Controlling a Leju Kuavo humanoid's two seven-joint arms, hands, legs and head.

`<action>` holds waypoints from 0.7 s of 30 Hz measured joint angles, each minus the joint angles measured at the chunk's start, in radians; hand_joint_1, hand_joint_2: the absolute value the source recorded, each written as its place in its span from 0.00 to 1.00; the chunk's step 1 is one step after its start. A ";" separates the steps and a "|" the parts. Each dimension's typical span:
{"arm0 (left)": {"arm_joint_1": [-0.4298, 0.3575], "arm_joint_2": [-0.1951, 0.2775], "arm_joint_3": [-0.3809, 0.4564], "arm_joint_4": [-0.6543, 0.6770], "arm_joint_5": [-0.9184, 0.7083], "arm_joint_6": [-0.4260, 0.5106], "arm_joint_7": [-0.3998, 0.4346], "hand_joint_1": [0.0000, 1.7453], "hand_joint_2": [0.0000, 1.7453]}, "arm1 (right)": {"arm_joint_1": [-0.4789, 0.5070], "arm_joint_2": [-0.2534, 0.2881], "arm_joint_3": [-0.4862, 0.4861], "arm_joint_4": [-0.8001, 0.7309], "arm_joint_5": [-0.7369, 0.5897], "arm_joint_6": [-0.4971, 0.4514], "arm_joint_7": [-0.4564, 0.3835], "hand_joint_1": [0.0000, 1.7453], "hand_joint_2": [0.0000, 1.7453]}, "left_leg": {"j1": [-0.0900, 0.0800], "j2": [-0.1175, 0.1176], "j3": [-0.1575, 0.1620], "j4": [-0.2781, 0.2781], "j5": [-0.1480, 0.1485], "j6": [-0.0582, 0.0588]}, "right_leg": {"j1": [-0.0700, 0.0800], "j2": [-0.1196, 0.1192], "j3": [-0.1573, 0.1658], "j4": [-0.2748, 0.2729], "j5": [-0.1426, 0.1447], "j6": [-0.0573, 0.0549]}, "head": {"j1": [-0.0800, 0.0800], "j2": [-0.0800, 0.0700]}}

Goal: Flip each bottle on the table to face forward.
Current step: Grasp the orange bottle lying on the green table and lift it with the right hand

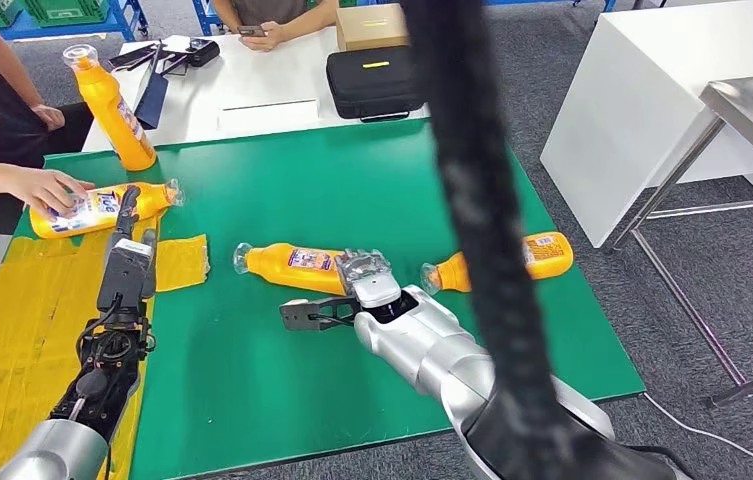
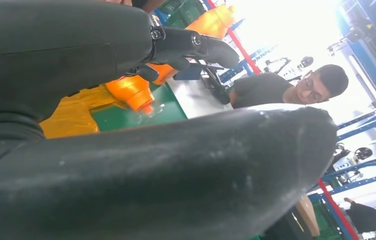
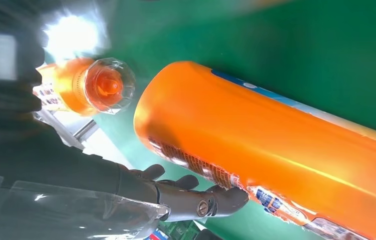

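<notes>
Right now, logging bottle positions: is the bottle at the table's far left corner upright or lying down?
Upright. The bottle stands on its base, cap up, leaning slightly.

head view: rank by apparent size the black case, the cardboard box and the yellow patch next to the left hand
1. Black case: largest.
2. Cardboard box: clearly smaller than the case.
3. Yellow patch, beside the left hand: smallest as seen, but the box is partly hidden by the dark bar and farther away, so its rank against the patch is unsure.
</notes>
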 joint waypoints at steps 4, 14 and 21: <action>0.000 0.003 -0.014 -0.011 0.009 -0.002 0.003 0.00 0.00 | 0.004 -0.002 0.000 0.000 0.016 -0.001 0.033 0.25 1.00 | 0.000 -0.001 0.003 0.000 0.000 0.000 | 0.000 -0.001 0.003 0.000 -0.001 0.001 | 0.000 0.000; 0.002 0.009 -0.029 -0.020 0.015 0.008 0.008 0.00 0.00 | 0.009 -0.037 -0.010 0.007 -0.003 -0.045 0.085 0.89 1.00 | 0.000 -0.003 0.003 0.000 0.000 0.001 | 0.000 -0.003 0.014 -0.001 0.001 0.003 | 0.000 0.000; 0.003 0.014 -0.029 -0.020 0.024 0.017 0.011 0.00 0.00 | 0.021 -0.037 -0.013 0.008 0.007 -0.028 -0.006 0.00 1.00 | 0.000 -0.002 0.001 0.000 -0.001 0.000 | 0.000 -0.003 0.013 -0.001 0.002 0.003 | 0.000 0.000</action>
